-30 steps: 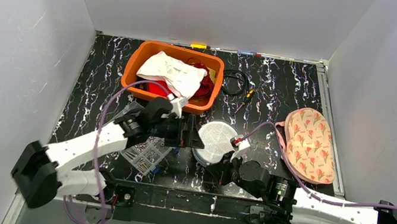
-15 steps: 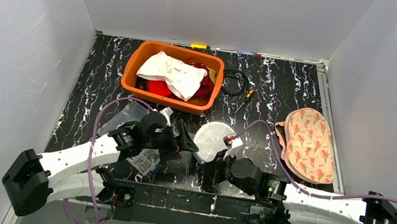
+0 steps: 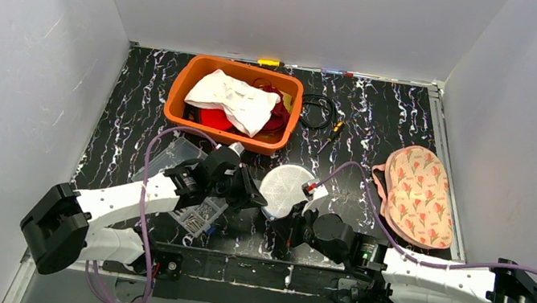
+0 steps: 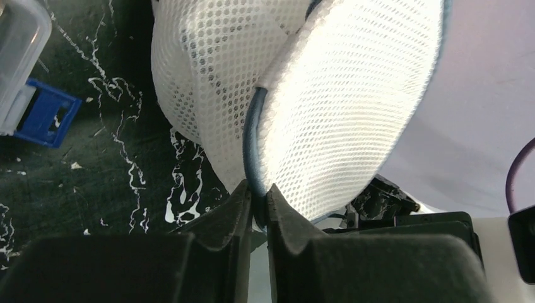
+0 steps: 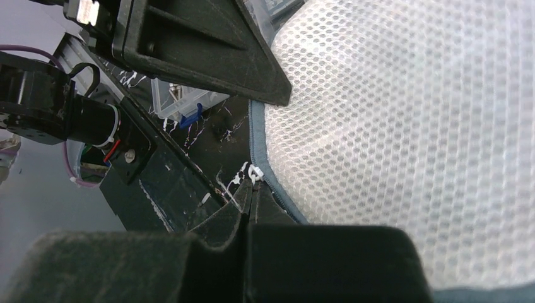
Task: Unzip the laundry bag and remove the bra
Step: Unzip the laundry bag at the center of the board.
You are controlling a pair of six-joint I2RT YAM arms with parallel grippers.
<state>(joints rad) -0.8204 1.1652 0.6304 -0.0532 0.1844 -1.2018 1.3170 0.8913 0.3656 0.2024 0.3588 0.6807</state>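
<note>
Laundry bag [image 3: 288, 188]: round white mesh, lying near the front middle of the table [image 3: 385, 113], between the two arms and in front of the orange bin [image 3: 175, 96]. It looks zipped. No bra shows through the mesh, so it is presumably inside.

Left pincer [image 4: 257, 189]: fingers nearly together, clamped on the blue rim [image 4: 248, 139] at the bag's left edge, which it holds tilted up off the table.

Right pincer [image 5: 250, 199]: fingers together, tips right at the small white zipper pull [image 5: 254, 172] on the near edge. Whether the tab is actually pinched cannot be told from the wrist view.

A floral fabric piece [image 3: 415, 193] lies well apart at the right edge and is not involved.

Step in hand, as judged: closing the left pincer on the rim to anchor the bag, with the right already at the pull.

To do it well:
- Confirm the tab sits between the right fingers before pulling. A small tab slips out easily.
- Draw the pull along the curve of the rim, not straight away from the bag, or the slider may jam.
- Left pincer should hold the rim taut, pulling gently against the direction the slider travels.
- Mesh is light and floppy. If the whole bag drags, stop and tension it again.
- Keep the two wrists from colliding. They sit close together.
</note>
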